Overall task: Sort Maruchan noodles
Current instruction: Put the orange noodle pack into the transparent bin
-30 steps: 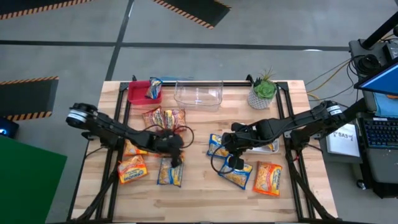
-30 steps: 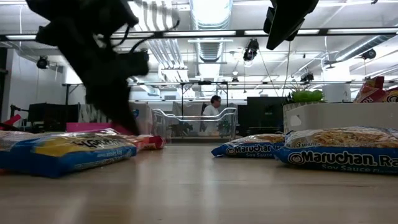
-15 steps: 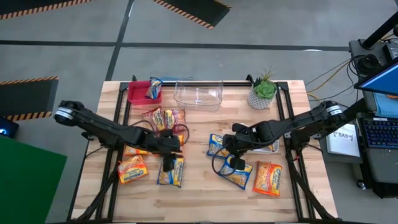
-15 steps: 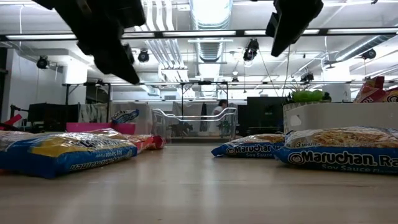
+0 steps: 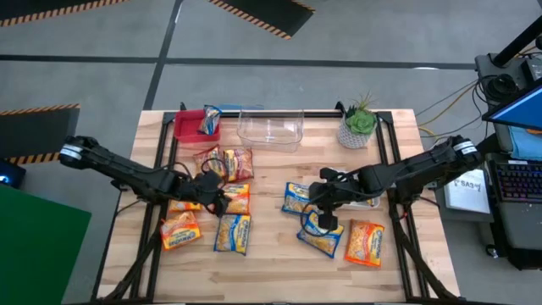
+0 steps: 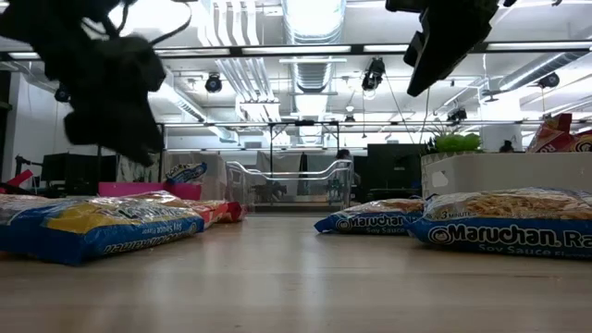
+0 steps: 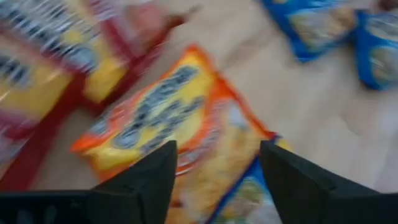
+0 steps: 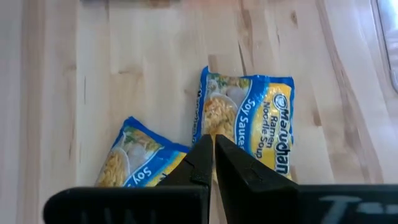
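Sorting was barely begun, I judged — one packet (image 5: 209, 120) stood in the red bin (image 5: 190, 128) by the far edge; at least one more was in the white bin, and the rest lay loose mid-tabletop (image 5: 271, 254). The left pincer (image 5: 213, 201) was released and empty; the right pincer (image 5: 326, 220) was clenched on nothing, above the blue packets (image 5: 320, 240).

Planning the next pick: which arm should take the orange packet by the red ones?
Left, probably. Its gripper hovers open right over the orange packet. The right gripper is shut, across the table over the blue packets.
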Controlling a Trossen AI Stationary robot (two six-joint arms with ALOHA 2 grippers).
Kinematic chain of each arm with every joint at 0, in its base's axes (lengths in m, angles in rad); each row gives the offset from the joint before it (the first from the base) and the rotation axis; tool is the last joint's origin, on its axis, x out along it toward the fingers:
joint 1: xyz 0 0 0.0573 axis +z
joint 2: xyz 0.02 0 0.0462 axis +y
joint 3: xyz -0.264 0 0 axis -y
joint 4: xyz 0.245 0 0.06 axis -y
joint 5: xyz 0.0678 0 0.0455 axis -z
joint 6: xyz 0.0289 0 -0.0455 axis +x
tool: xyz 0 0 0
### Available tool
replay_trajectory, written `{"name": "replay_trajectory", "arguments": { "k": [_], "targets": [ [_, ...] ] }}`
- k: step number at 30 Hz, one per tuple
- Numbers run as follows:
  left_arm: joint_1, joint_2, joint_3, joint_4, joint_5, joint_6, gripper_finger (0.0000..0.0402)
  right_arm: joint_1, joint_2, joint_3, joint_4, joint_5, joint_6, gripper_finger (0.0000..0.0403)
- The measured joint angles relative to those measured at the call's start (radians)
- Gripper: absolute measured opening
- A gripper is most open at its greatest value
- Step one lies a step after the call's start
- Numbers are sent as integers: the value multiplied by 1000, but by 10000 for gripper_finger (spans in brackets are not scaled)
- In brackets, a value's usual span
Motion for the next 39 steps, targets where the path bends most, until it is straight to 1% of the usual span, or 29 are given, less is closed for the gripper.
{"name": "replay_trajectory", "arguments": {
  "k": [4,8,11,16,20,25,28,30,32,36,39],
  "targets": [
    [1,3,-45,11,-40,-94,254,0,-37,-21,9,-1,36,9],
    [1,8,-70,-11,-92,-140,263,-1,-50,-25,21,0,42,9],
    [1,14,-67,-20,-113,-143,260,-2,-52,-25,29,-1,41,9],
    [1,40,-86,-28,-114,-162,245,-2,-49,-26,40,-1,41,9],
    [1,88,-101,24,-114,-176,233,-3,-48,-31,51,-1,41,9],
    [-1,171,-98,79,-115,-169,231,-4,-48,-30,64,-1,41,9],
    [-15,219,-82,90,-150,-148,226,-5,-48,-30,83,-1,41,9],
    [-27,250,-64,104,-188,-121,207,-5,-48,-30,94,-1,41,9],
    [-34,276,-43,101,-200,-91,176,-7,-48,-31,119,-1,48,9],
    [-36,313,-5,99,-204,-20,94,-17,-47,-34,158,-2,48,9],
    [-36,315,13,99,-218,34,28,-27,-47,-34,168,-1,47,9]
  ]
}}
